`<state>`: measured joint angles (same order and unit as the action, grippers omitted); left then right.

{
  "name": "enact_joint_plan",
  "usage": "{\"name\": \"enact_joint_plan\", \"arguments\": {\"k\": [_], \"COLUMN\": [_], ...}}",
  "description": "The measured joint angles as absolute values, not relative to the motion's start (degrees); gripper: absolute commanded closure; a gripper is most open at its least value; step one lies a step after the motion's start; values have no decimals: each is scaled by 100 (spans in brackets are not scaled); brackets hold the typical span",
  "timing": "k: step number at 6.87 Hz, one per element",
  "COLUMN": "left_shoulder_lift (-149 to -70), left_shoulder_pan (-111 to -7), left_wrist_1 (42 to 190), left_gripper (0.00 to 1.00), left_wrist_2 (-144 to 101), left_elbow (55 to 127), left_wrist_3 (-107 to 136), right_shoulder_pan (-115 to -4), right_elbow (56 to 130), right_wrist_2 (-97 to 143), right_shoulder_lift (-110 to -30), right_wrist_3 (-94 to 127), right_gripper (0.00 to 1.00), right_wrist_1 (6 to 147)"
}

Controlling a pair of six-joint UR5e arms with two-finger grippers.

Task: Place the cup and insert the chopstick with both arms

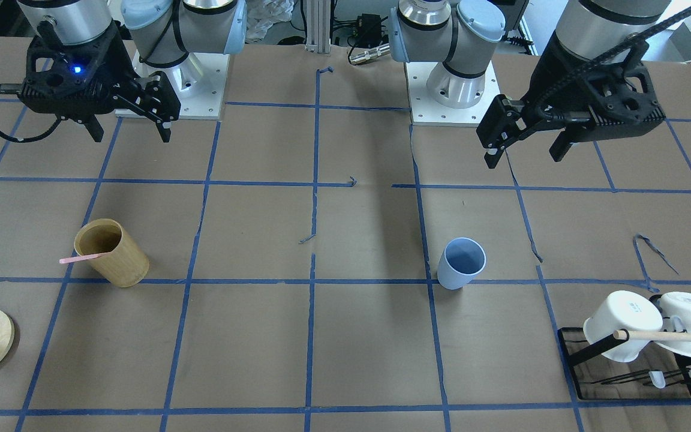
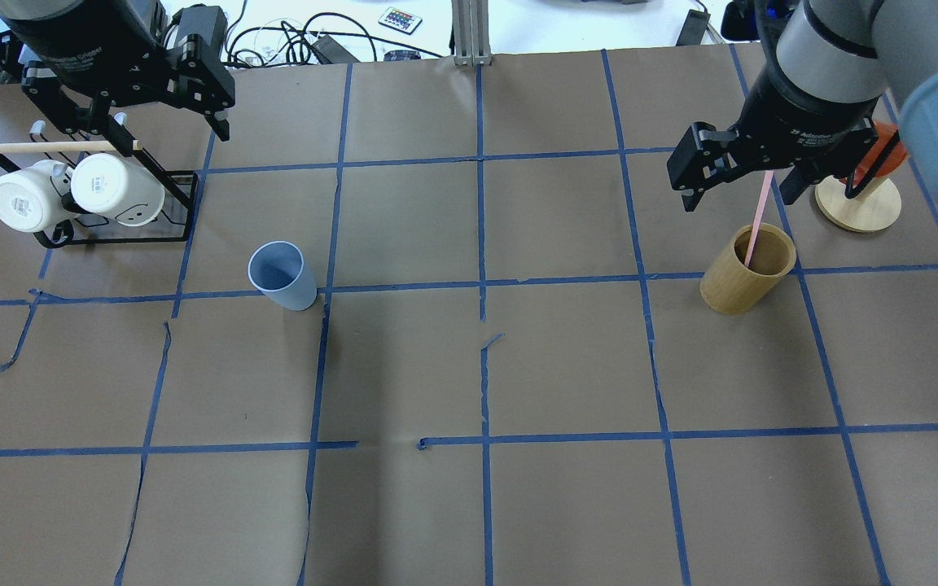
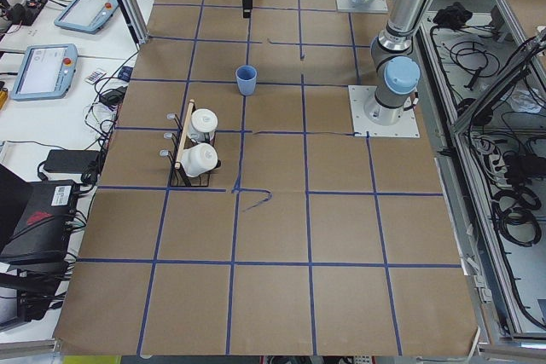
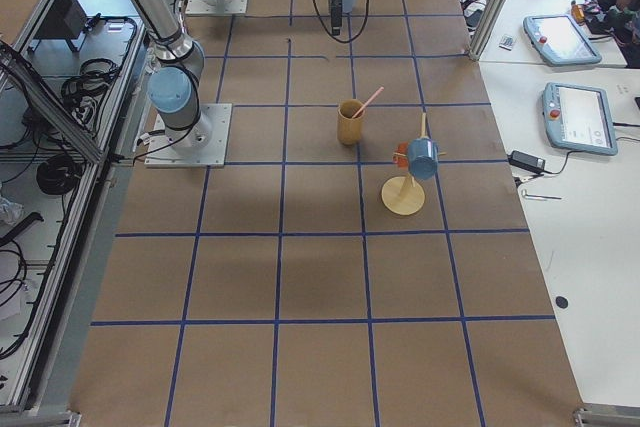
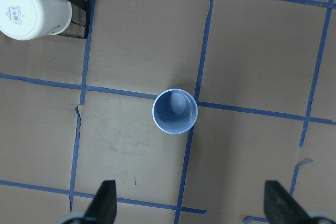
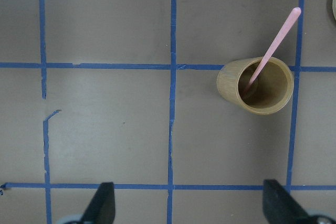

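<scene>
The light-blue cup point(image 1: 461, 263) stands upright on the brown table, also in the overhead view point(image 2: 280, 275) and straight below in the left wrist view point(image 5: 175, 112). My left gripper point(image 2: 164, 130) is open and empty, high above the table, near the mug rack and behind the cup. The pink chopstick point(image 2: 756, 220) leans inside a tan bamboo cylinder point(image 2: 746, 273), its top sticking out; the right wrist view shows it too point(image 6: 273, 48). My right gripper point(image 2: 739, 195) is open and empty, hovering above and just behind the cylinder.
A black rack point(image 2: 180, 207) holds two white mugs point(image 2: 115, 189) and a wooden rod point(image 2: 54, 147) at the table's left. A round wooden stand point(image 2: 858, 203) with an orange piece sits at the right. Blue tape lines grid the table.
</scene>
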<state>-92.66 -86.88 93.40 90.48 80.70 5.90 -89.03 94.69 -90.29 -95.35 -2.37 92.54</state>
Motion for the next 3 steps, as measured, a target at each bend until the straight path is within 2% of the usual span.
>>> {"name": "enact_joint_plan", "arguments": {"k": [3], "left_shoulder_lift": [-9300], "left_shoulder_pan": [-8690], "left_wrist_1": [9333], "left_gripper": [0], "left_wrist_2": [9025], "left_elbow": [8098], "left_wrist_3": [449], "right_shoulder_pan": [-8903], "right_elbow": [9490], "right_wrist_2": [-9032], "right_shoulder_lift": [-9555], "right_wrist_3": [-214], "right_gripper": [0], "right_wrist_1": [9261]}}
